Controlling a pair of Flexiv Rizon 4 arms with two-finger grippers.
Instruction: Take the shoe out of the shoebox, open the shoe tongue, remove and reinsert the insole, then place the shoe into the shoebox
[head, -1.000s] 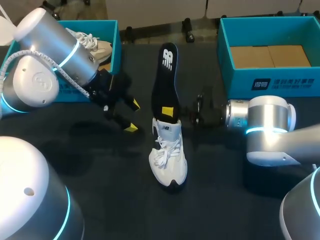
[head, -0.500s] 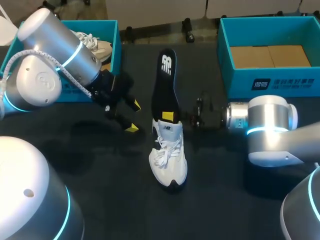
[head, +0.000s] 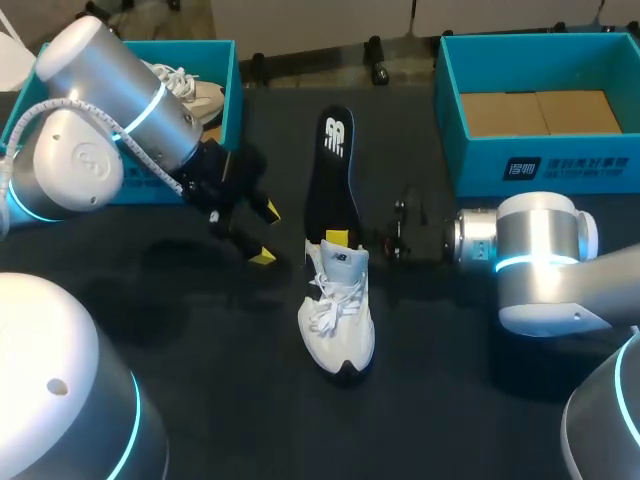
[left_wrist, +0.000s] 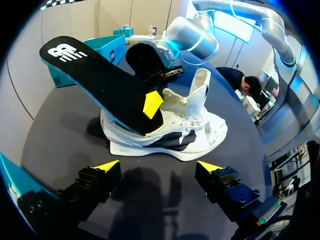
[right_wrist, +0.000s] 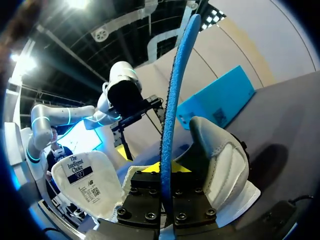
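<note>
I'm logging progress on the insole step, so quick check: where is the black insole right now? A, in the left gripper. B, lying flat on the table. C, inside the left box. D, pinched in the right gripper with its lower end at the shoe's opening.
D: the right gripper is clamped on the insole, whose lower end sits at the opening of the shoe, while the left gripper is open and empty beside it.

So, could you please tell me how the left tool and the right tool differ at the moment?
The left tool is open and empty; the right tool is shut on the black insole. The left tool stands off beside the white shoe; the right tool is at the shoe's opening. Both have yellow tips.
</note>
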